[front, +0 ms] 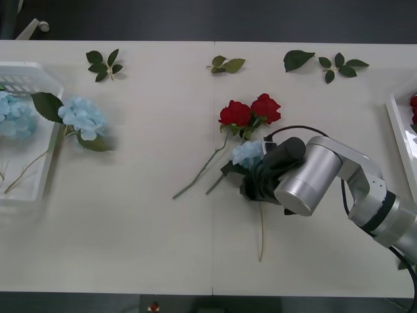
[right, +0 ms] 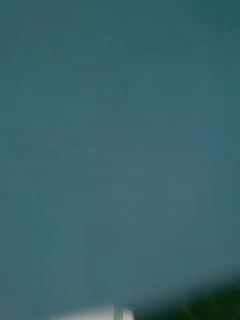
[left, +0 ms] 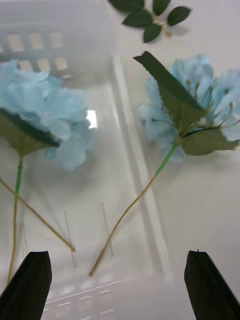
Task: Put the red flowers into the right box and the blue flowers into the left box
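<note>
Right gripper: I see my right gripper (front: 255,184) low in the middle-right of the front view, down on a small pale blue fluffy flower (front: 247,152). Its black fingers are hidden, so I cannot tell if they are wide, narrow or holding.
Left gripper: in the left wrist view my left gripper (left: 119,285) is spread wide with nothing in it, its black fingers (left: 27,285) over the shallow white slotted plastic box (front: 43,176).
Red still out: two small deep-red roses on thin green stems (front: 250,111) lie just above my right gripper, touching the blue flower there.
Red done: at the right edge of the front view, a bit of red (front: 414,101) lies in the white plastic tray with a raised rim (front: 400,137).
Blue done: some big blue heads (front: 14,114) lie in the slotted box at the far left.
Blue half in: one big blue head (front: 82,117) lies on the cream table (front: 143,215) just beside that box, its stem over the rim.
My guess: about half done. Two roses and two blue flowers are left.
</note>
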Robot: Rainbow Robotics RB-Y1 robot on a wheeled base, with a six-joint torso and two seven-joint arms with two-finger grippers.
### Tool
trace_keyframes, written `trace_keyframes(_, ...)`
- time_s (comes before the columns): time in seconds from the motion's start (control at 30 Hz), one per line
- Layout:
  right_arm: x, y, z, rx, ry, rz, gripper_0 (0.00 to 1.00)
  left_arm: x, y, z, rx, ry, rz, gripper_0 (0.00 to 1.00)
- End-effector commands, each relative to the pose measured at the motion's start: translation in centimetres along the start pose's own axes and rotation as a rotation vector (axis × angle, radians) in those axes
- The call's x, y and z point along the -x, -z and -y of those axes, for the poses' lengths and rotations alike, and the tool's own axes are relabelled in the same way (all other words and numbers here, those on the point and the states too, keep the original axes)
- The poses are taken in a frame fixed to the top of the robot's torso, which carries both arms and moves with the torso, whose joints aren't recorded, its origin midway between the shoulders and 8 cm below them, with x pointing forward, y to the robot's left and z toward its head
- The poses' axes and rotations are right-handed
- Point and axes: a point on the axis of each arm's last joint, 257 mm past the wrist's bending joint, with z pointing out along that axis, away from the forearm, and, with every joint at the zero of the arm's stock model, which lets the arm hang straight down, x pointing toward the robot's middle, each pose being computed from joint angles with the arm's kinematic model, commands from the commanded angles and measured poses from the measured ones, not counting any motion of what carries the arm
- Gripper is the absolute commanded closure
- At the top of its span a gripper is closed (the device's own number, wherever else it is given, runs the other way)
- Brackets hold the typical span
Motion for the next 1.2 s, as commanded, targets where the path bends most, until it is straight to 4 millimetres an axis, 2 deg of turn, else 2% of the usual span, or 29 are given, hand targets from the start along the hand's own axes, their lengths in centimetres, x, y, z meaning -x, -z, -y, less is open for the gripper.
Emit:
trace_keyframes(0.03, 1.9, 1.0, -1.7, 0.038, -0.061, 0.037, 1.00, 4.0, 2.0, 3.6, -0.076, -0.132, 0.027, 0.24)
trace_keyframes(0.27, 2.0, 1.1, -2.1, 0.049, -0.060, 0.039, 1.00, 7.3, 1.8, 9.7, -0.190, -0.102, 0.023, 0.23)
trace_keyframes(0.37, 2.1, 1.1, -2.1, 0.054, -0.062, 0.040, 1.00, 8.4, 0.8, 12.6, -0.234, -0.073, 0.005, 0.23)
trace_keyframes(0.53, 1.9, 1.6, -2.0, 0.069, -0.054, 0.026, 1.00, 9.6, -1.1, 15.9, -0.291, -0.023, -0.021, 0.23)
trace_keyframes(0.73, 2.4, 5.4, -2.3, 0.162, 0.014, 0.012, 1.00, 10.3, -4.4, 18.6, -0.297, -0.022, -0.038, 0.23)
trace_keyframes(0.93, 4.1, 9.5, -2.4, 0.273, 0.095, 0.029, 1.00, 10.5, -8.5, 22.3, -0.310, -0.080, -0.016, 0.23)
trace_keyframes(1.07, 6.0, 12.2, -3.0, 0.375, 0.194, 0.092, 1.00, 9.5, -10.5, 25.3, -0.357, -0.076, -0.001, 0.23)
trace_keyframes(1.2, 7.4, 14.8, -4.1, 0.474, 0.318, 0.182, 1.00, 7.8, -10.8, 27.8, -0.444, -0.088, 0.002, 0.19)
